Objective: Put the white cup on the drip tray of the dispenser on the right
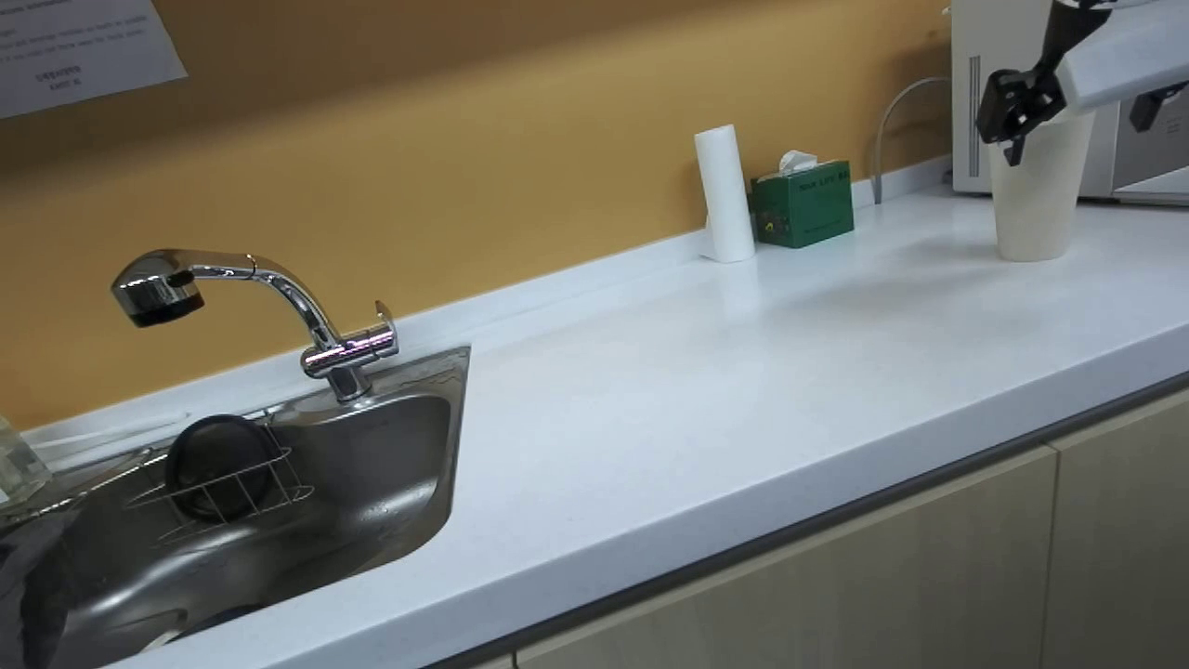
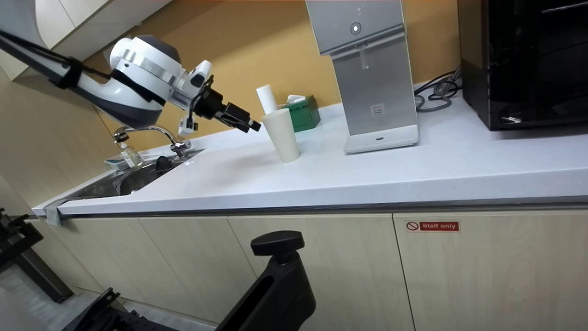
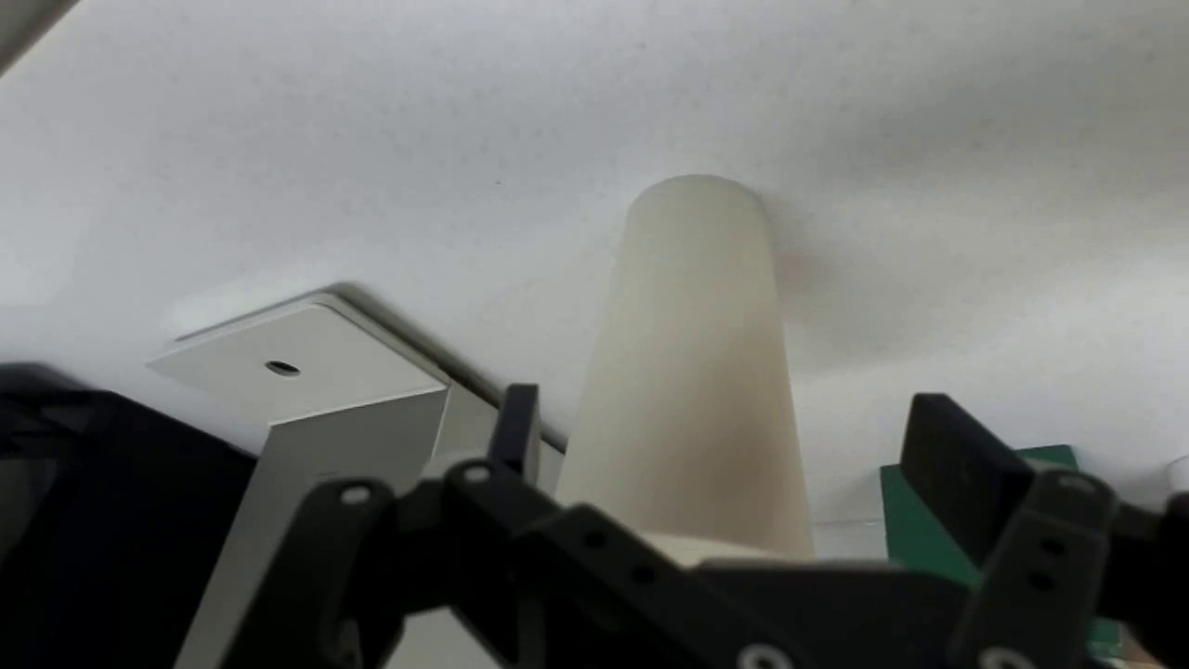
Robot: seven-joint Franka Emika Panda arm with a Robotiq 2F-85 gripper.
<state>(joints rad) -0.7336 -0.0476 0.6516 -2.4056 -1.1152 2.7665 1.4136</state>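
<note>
The white cup, plain and tapered, stands upright on the counter; it shows in both exterior views (image 1: 1038,214) (image 2: 283,138) and in the wrist view (image 3: 697,307). My gripper (image 1: 1017,125) is open at about the height of the cup's upper part. In an exterior view the fingertips (image 2: 255,126) are right beside the cup's upper side. In the wrist view the two fingers (image 3: 726,413) stand apart on either side of the cup, with gaps to both. The grey dispenser (image 2: 374,82) has a white drip tray (image 2: 383,139) at its base; the tray also shows in the wrist view (image 3: 297,358).
A white cylinder (image 1: 725,195) and a green tissue box (image 1: 806,206) stand by the wall behind the cup. A steel sink (image 1: 399,474) with a tap (image 1: 307,307) is at the counter's far end. A black appliance (image 2: 528,78) and cables (image 2: 438,94) are beyond the dispenser.
</note>
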